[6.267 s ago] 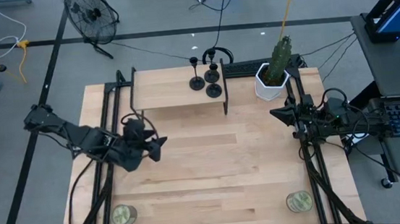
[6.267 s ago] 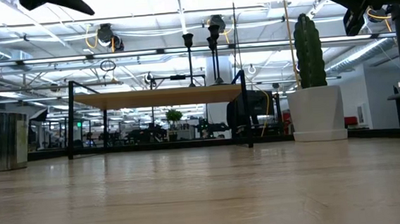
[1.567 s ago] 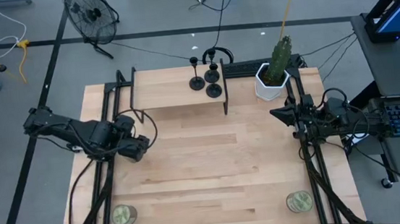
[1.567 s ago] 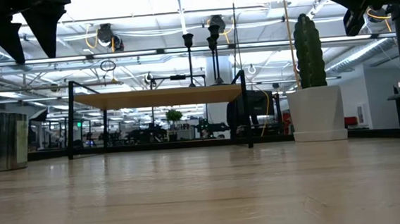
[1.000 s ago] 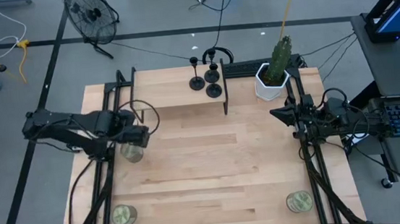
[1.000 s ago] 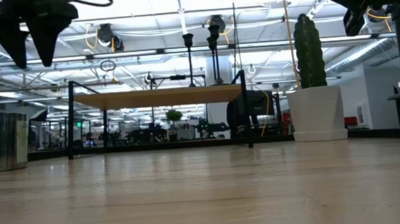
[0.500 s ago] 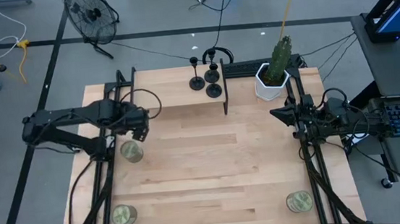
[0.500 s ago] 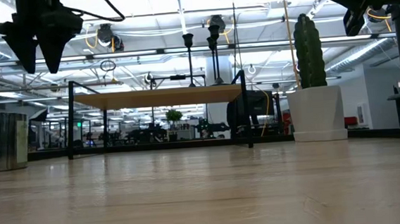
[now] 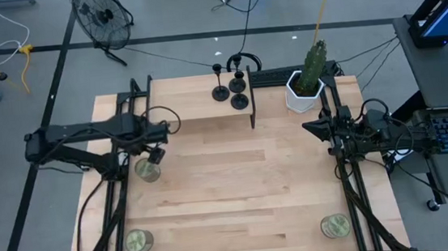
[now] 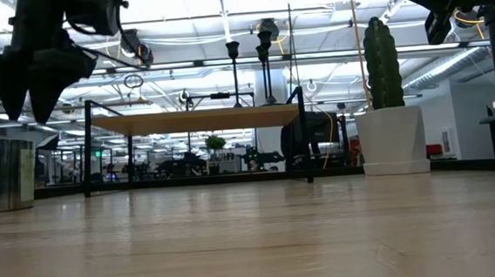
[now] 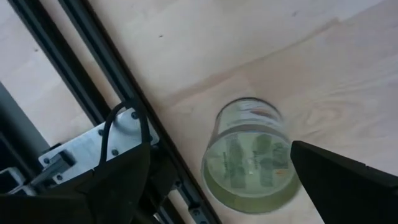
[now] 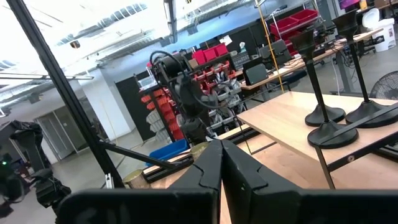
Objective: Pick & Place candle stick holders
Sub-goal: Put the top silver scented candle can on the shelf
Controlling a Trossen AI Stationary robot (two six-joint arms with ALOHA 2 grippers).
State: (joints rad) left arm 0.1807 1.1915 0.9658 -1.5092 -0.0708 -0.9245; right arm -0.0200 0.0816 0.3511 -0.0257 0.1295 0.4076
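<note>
Left claw open, lowered over jar candle now standing below it on table; right claw closed, unmoved.

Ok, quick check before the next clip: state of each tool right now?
Left tool: open, empty, above a glass jar candle.
Right tool: shut, empty, parked at the table's right edge.

I swung the left gripper from the table's open middle back toward the left rail and down. A glass jar candle that had been hidden under it came into sight on the table, below the spread fingers.
</note>
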